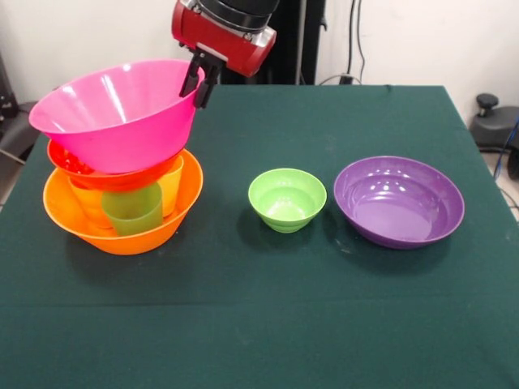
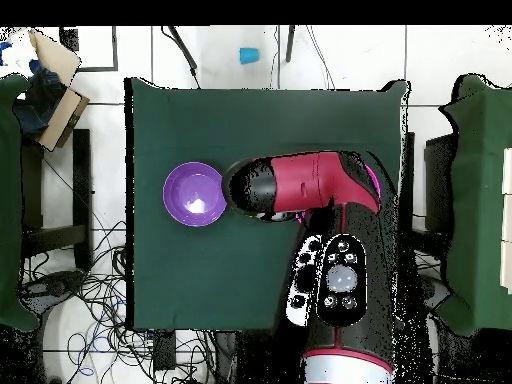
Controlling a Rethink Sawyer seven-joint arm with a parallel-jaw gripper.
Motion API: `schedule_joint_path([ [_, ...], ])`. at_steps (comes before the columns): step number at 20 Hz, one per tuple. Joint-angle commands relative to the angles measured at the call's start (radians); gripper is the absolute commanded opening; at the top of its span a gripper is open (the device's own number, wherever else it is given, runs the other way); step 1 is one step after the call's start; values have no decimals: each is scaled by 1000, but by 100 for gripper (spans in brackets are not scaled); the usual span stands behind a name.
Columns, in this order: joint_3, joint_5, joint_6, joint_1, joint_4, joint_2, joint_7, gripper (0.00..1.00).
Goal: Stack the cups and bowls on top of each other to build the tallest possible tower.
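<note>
Tower half built on the worktop's point(image 1: 268, 324) left

The hand point(image 1: 200, 79) pinches the pink bowl's point(image 1: 113, 113) rim atop the tower point(image 1: 122, 162); light green bowl point(image 1: 286, 198) and purple bowl point(image 1: 399, 201) wait at right.

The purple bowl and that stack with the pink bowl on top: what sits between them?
In the front view, a small light green bowl stands alone on the cloth between the purple bowl and the tower.
</note>
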Motion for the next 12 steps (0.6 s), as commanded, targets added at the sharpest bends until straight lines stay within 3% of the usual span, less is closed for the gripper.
schedule_joint_path([
  [1,78,-95,38,-34,98,20,-259,0],
  [12,96,-112,30,-61,120,4,-270,0],
])
